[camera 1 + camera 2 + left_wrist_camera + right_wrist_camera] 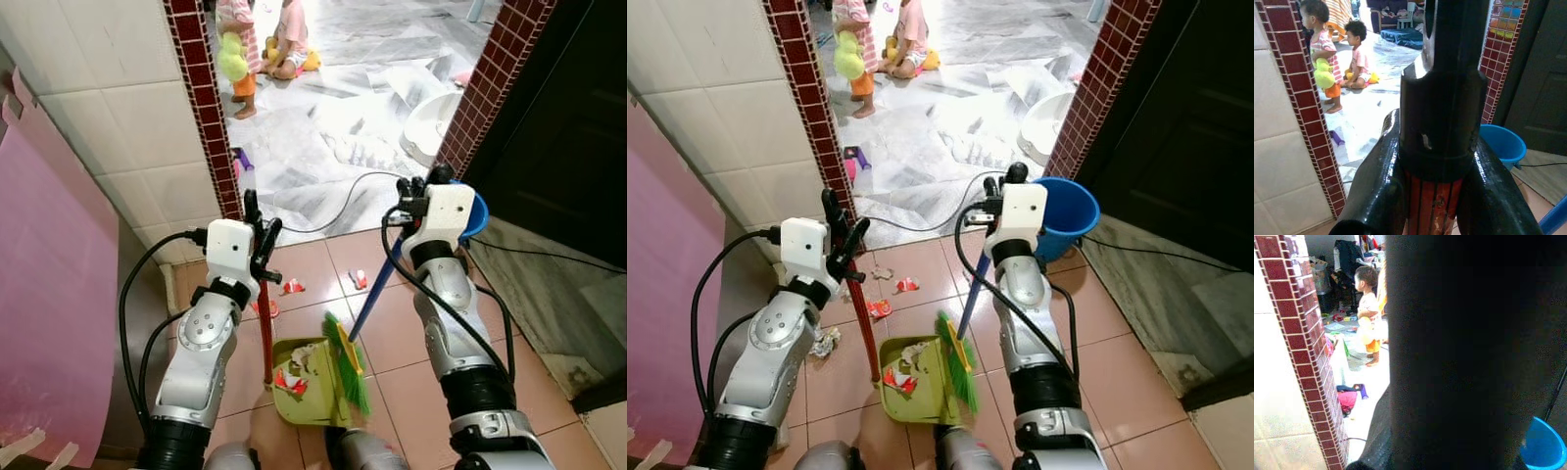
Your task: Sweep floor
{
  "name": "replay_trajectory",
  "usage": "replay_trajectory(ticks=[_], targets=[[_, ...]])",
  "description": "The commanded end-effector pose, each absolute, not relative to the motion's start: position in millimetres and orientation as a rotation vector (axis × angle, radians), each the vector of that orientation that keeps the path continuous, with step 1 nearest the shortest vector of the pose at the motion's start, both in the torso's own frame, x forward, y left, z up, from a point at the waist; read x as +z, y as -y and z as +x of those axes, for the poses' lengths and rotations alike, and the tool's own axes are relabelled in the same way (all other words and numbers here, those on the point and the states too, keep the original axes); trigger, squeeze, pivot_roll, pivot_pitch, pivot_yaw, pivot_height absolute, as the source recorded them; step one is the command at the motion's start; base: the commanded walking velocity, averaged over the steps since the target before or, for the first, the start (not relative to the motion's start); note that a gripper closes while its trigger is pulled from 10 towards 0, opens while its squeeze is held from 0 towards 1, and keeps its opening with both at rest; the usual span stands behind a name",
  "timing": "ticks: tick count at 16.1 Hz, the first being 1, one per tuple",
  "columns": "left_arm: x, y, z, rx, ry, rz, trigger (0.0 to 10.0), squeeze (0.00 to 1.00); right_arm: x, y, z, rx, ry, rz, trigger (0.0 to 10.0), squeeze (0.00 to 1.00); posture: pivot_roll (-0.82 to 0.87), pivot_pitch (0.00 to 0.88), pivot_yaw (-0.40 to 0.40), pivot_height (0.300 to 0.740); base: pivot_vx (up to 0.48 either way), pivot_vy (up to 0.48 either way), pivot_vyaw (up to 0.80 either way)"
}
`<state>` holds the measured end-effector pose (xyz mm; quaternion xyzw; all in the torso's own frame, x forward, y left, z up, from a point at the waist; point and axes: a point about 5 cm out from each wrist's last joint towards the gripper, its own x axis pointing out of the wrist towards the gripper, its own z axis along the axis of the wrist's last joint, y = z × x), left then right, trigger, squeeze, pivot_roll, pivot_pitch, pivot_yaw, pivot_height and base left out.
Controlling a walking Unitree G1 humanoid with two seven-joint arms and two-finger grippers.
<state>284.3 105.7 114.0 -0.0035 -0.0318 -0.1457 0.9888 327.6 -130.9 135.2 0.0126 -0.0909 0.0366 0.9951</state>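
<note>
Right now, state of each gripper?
Left gripper: shut on the red dustpan handle.
Right gripper: shut on the blue broom handle.

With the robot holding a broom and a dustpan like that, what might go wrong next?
1. Litter could spill: the green dustpan already holds scraps, and the left gripper holds it only by its thin red handle.
2. Wrappers lie beyond the pan; the green broom in the right gripper might flick them toward the doorway.
3. The black cable across the floor there could snag, and small children are just beyond.
</note>
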Motion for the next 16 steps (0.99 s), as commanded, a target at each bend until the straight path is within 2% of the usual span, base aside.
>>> replay_trajectory(ticks=[1, 10, 16], targets=[[125.3, -98.7, 286.8, -0.321, 0.116, -0.023, 10.0, 0.00, 133.5, 137.2, 327.7, 0.053, 0.177, 0.010, 10.0, 0.00, -0.01, 0.000, 0.015, 0.740, 0.000, -0.472, -0.54], [125.2, -95.8, 286.9, -0.318, 0.117, -0.027, 10.0, 0.00, 132.3, 137.4, 326.6, 0.056, 0.173, 0.009, 10.0, 0.00, -0.01, 0.000, 0.012, 0.740, 0.000, -0.435, -0.51], [128.7, -104.8, 291.8, -0.219, 0.136, -0.022, 10.0, 0.00, 130.7, 140.7, 324.7, 0.039, 0.173, 0.008, 10.0, 0.00, -0.01, 0.000, 0.015, 0.740, 0.000, 0.000, -0.07]])
